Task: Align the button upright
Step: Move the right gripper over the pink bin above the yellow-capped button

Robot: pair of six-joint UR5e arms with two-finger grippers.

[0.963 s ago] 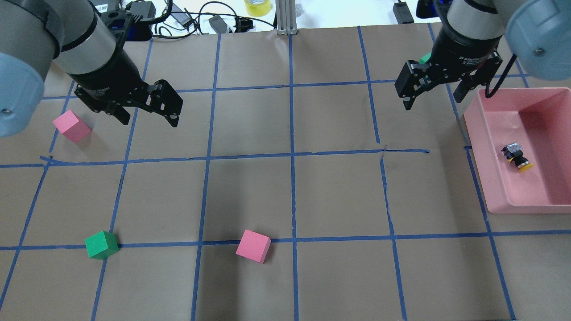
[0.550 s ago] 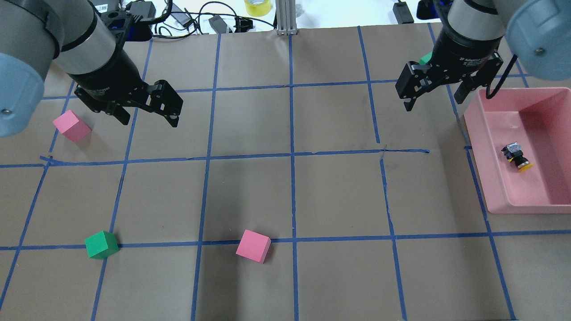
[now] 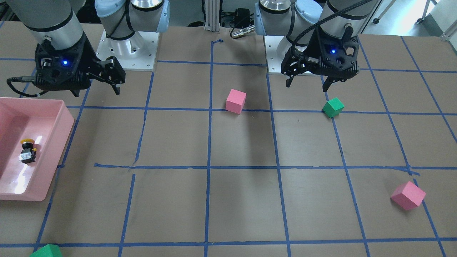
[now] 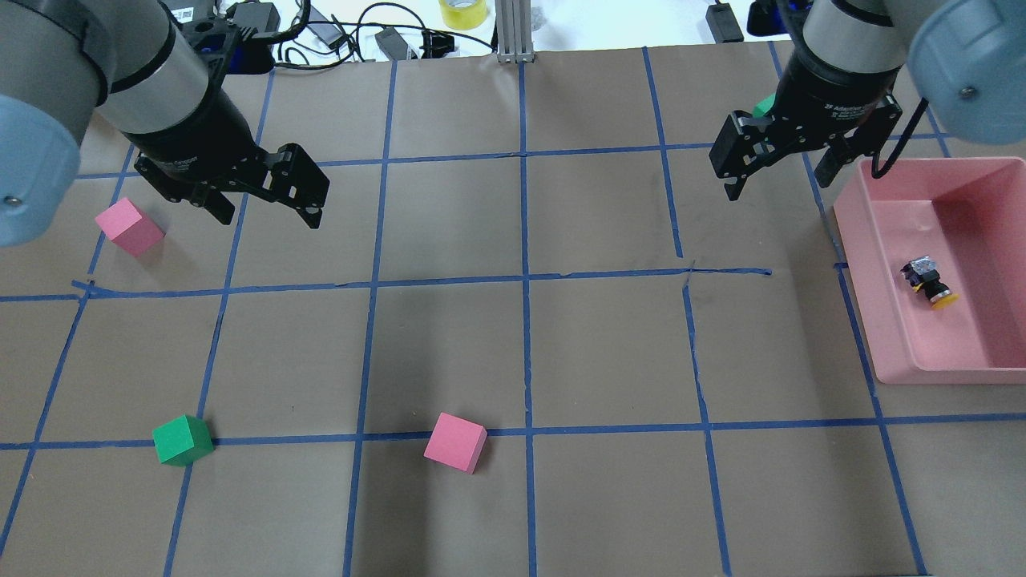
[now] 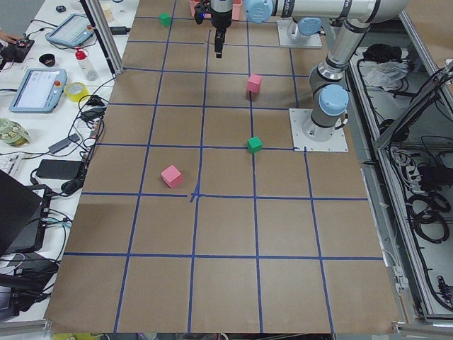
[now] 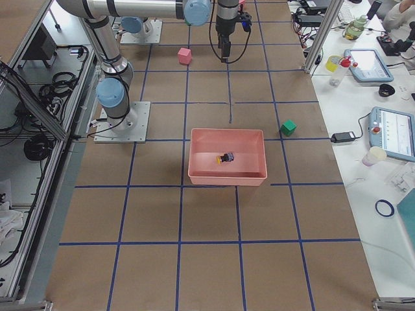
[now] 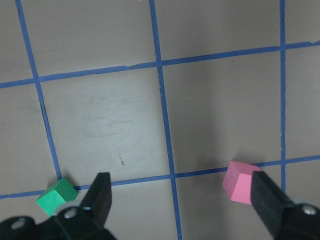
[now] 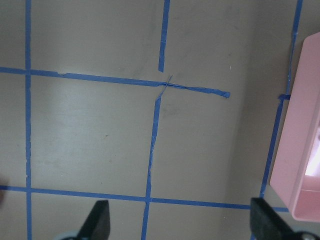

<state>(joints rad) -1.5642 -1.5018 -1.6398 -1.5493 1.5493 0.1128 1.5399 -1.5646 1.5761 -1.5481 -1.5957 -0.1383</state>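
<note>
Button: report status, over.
Left pincer open, empty. Right pincer open, empty, beside pink tray. Button on its side inside it, untouched. Only tray walls in the way.

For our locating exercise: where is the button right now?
In the overhead view the button lies on its side inside the pink tray, far on the robot's right.

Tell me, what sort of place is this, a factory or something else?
Probably a robotics research lab: a left arm and a right arm are mounted on a paper-covered table marked with a blue tape grid, with a control tablet and cables alongside.
</note>
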